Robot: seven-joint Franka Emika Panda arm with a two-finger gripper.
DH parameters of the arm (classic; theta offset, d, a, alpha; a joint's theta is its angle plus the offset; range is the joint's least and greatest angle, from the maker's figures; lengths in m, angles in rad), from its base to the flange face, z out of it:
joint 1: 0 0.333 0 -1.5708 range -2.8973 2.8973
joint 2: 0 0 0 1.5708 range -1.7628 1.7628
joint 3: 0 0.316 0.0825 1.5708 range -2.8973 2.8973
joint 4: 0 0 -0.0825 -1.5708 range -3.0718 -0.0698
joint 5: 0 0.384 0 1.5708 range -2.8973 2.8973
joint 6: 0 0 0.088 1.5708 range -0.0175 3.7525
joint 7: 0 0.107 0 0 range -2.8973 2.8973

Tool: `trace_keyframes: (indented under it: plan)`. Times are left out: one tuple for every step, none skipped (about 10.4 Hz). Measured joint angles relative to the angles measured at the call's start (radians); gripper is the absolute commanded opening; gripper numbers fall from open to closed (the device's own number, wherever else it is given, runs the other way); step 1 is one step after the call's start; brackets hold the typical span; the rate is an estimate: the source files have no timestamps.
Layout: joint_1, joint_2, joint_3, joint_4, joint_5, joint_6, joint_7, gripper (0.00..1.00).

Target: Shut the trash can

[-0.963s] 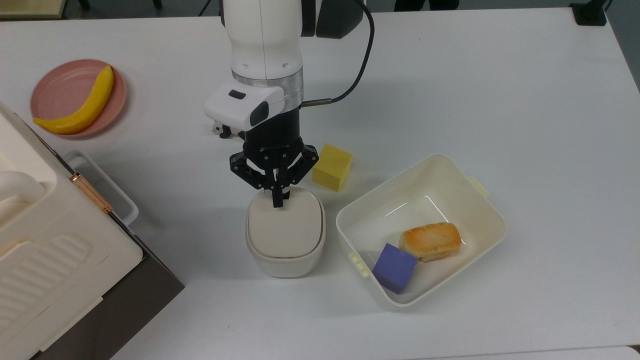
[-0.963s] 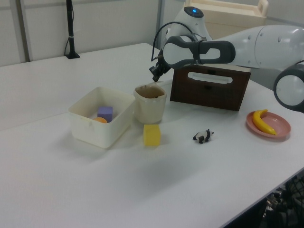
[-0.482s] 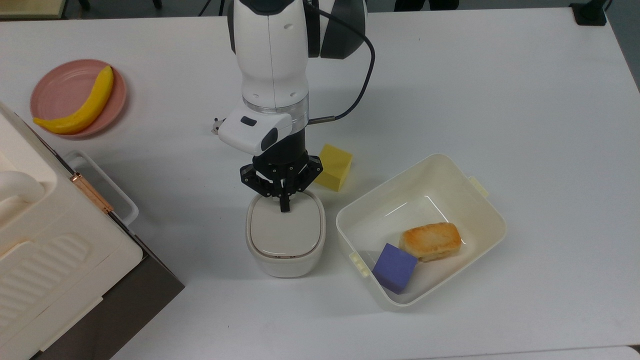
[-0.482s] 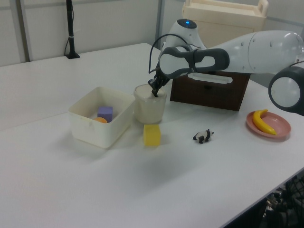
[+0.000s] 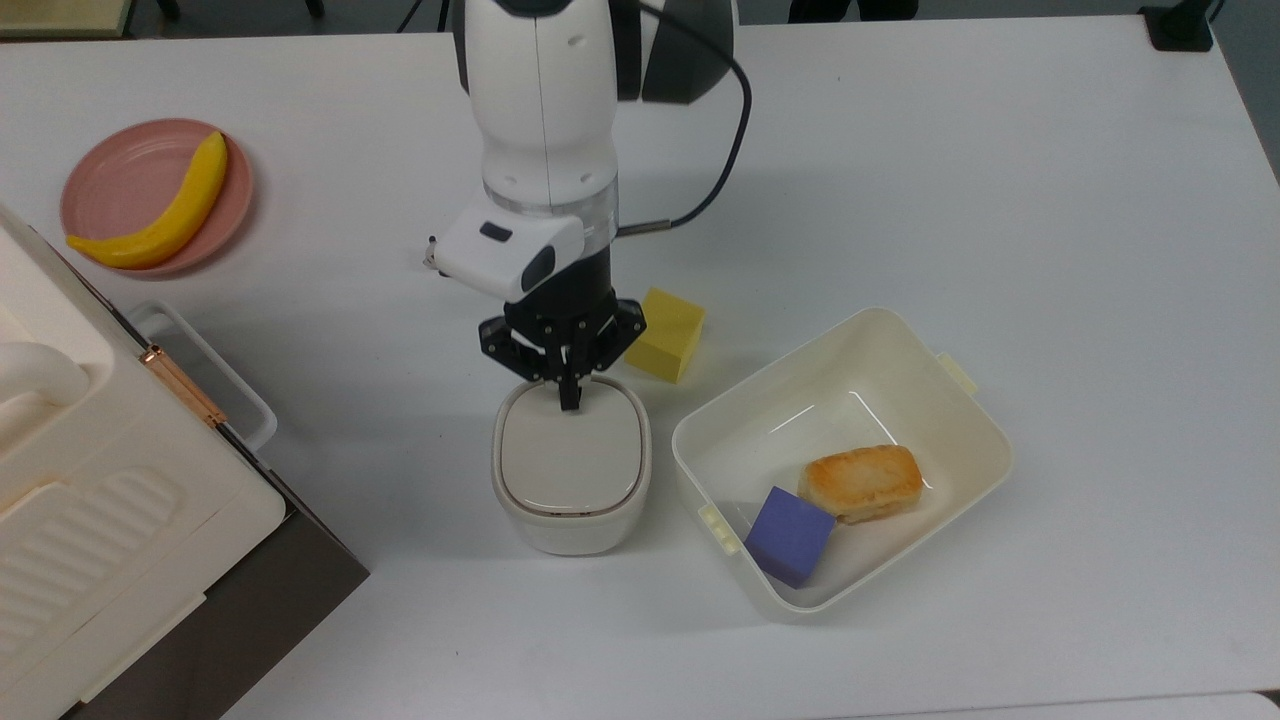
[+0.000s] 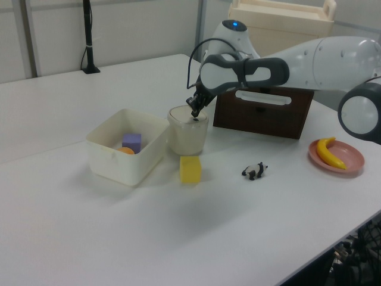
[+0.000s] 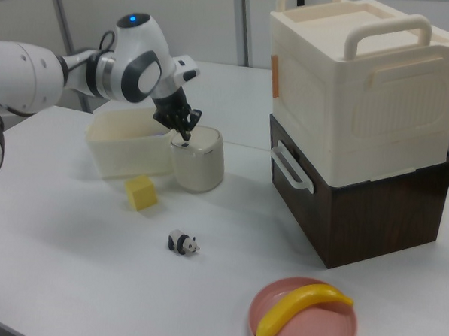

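The trash can [image 5: 571, 470] is a small cream-white rounded-square bin in the middle of the table, and its lid lies flat on the rim. My gripper [image 5: 570, 400] points down with its black fingers shut together, the tips at the lid's edge toward the top view's top. In the left view the gripper [image 6: 194, 113] stands at the top rim of the trash can [image 6: 188, 132]. The right view shows the gripper [image 7: 185, 136] just over the trash can [image 7: 198, 161]. Nothing is held.
A yellow cube [image 5: 665, 334] lies beside the gripper. At the top view's right, a cream tub [image 5: 800, 390] holds a purple cube [image 5: 790, 535] and a bread piece [image 5: 860, 483]. A pink plate [image 5: 120, 180] with a banana [image 5: 160, 215], a big ribbed box [image 5: 100, 500] and a panda toy [image 6: 255, 171] stand around.
The lid went from tilted up to lying flat as the gripper pressed down on it. The gripper has since drawn back a little toward the lid's edge.
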Motion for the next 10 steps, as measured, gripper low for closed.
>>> trace_keyframes:
  plan:
    - [0.000, -0.028, 0.000, 0.010, 0.000, -0.063, 0.000, 0.00]
    - [0.001, -0.063, 0.000, 0.013, 0.000, -0.142, 0.000, 0.00]
    - [0.001, -0.103, 0.000, 0.013, 0.000, -0.233, 0.010, 0.00]
    - [0.002, -0.139, 0.000, 0.013, 0.000, -0.309, 0.024, 0.00]
    - [0.002, -0.173, 0.000, 0.013, 0.000, -0.380, 0.035, 0.00]
    - [0.002, -0.204, 0.000, 0.010, 0.000, -0.447, 0.038, 0.01]
    - [0.002, -0.232, 0.000, 0.004, 0.000, -0.509, 0.042, 0.03]
    - [0.002, -0.256, 0.000, -0.001, 0.000, -0.566, 0.044, 0.03]
    - [0.002, -0.275, 0.000, -0.007, 0.000, -0.613, 0.046, 0.11]
    - [0.002, -0.290, 0.000, -0.014, -0.001, -0.644, 0.048, 0.21]
